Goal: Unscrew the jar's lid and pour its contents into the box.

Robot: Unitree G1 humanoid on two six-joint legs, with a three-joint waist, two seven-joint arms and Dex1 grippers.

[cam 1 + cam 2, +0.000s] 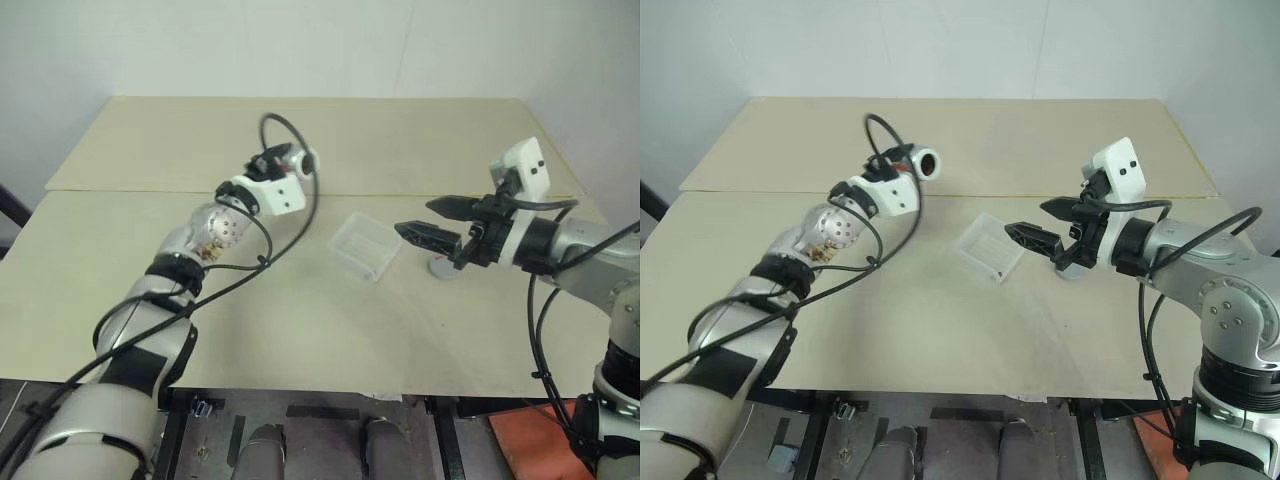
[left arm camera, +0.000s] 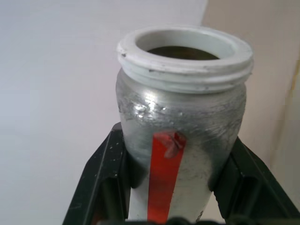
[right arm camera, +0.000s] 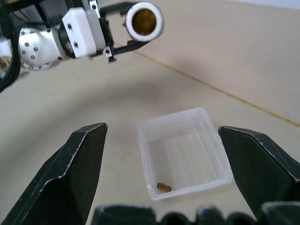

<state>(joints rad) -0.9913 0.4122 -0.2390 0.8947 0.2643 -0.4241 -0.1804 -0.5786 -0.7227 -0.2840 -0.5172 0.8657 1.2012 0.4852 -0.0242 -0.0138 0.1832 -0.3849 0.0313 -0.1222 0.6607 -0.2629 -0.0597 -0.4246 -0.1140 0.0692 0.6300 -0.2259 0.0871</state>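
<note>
Head views: left gripper (image 1: 902,160) is clamped on the jar (image 1: 924,163), held in the air above the table (image 1: 300,330), well off to the robot's left of the box (image 1: 366,245). The lid is off; the white threaded mouth is bare. The jar's long axis lies roughly level, mouth pointing toward the robot's right, more or less at the box side. My read: that's a pouring attitude, but not over the box, so pouring now would hit the table. Box sits flat on the table, near the middle, open side up. Right gripper (image 1: 425,222) hovers just beside the box on the robot's right, jaws spread wide, nothing between them. A small grey disc (image 1: 441,266) lies on the table under it, likely the lid, parked out of the pour path.

Left wrist view: jar (image 2: 180,117) gripped around its lower body by both black fingers (image 2: 101,173), red stripe facing the camera, rim clear of the pads so the mouth stays unobstructed. Dark inside; can't tell fill level.

Right wrist view: fingers (image 3: 79,164) wide apart, straddling the view of the box (image 3: 185,150). One small brown piece (image 3: 163,187) lies in a near corner of the box. The jar mouth (image 3: 143,21) faces this camera almost end-on, brownish interior visible.
</note>
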